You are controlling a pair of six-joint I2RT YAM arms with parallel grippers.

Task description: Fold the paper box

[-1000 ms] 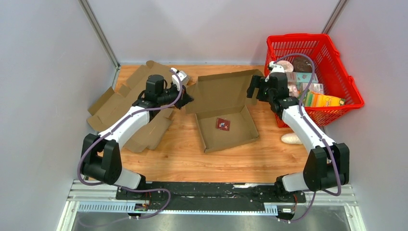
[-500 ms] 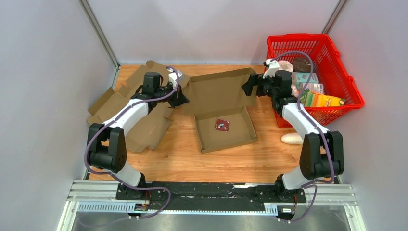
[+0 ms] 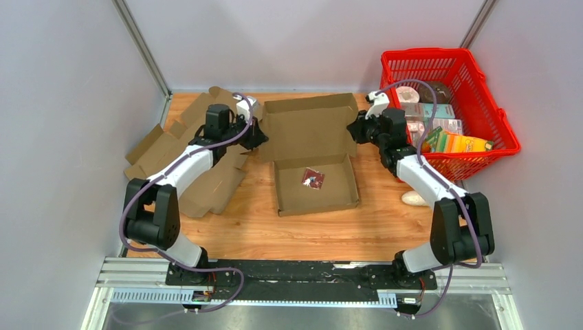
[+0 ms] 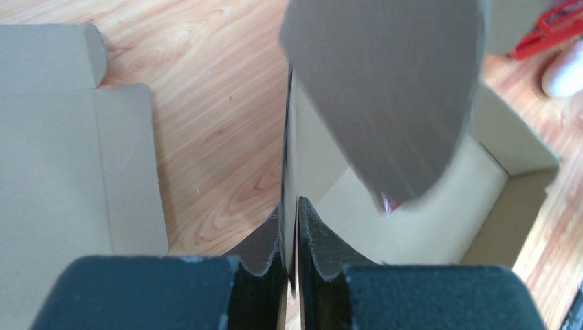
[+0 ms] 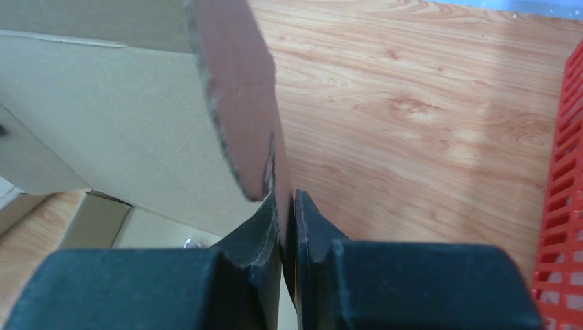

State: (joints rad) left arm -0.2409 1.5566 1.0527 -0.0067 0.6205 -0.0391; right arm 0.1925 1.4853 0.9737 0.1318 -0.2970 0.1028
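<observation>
The brown paper box (image 3: 317,196) lies open mid-table, its lid (image 3: 309,126) standing up at the back. A small red item (image 3: 313,179) rests in the tray. My left gripper (image 3: 256,135) is shut on the lid's left side flap. In the left wrist view its jaws (image 4: 294,220) pinch the cardboard edge, with the flap (image 4: 385,89) rising ahead. My right gripper (image 3: 353,129) is shut on the lid's right side flap. The right wrist view shows that flap (image 5: 240,96) clamped between the jaws (image 5: 287,213).
Flat cardboard blanks (image 3: 182,161) lie spread at the left, under my left arm. A red basket (image 3: 481,110) filled with packets stands at the back right. A white object (image 3: 414,198) lies on the wood beside my right arm.
My right gripper has shut on the lid's right flap. The box has slid left and squared up, and its lid stands more upright. My left gripper kept its hold.
</observation>
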